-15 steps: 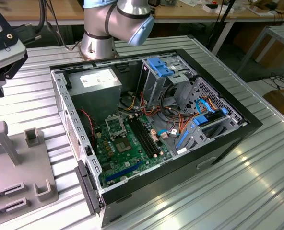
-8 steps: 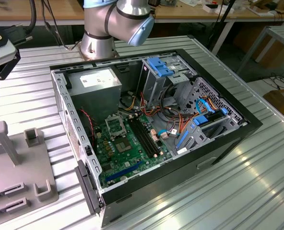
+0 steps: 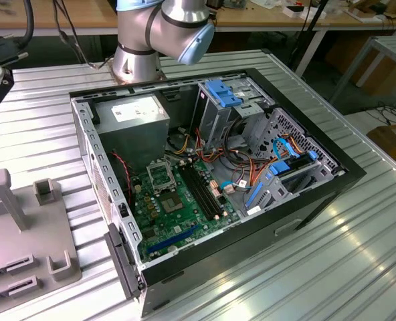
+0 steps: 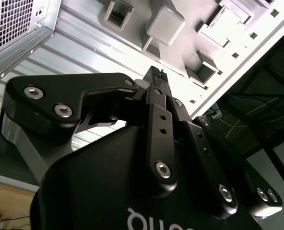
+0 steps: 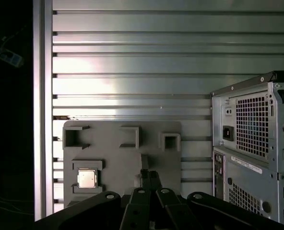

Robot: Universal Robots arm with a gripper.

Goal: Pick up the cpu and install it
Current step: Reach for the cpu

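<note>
Gripper (image 5: 150, 174) hangs above the grey holder tray (image 5: 118, 163), pointed down at it; in both wrist views you see its fingers pressed together with nothing between them. Your cpu (image 5: 87, 178) lies flat, metal lid up, in a square pocket of that tray, apart from the fingertips. It is square, edges parallel to the tray's, so no long axis shows.

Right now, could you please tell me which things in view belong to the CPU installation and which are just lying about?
Belongs to the job:
cpu, seated in a holder on the grey fixture plate
socket on the motherboard
gripper, jaws shut

Just there:
power supply
blue drive brackets
memory slots
cable bundle
</note>
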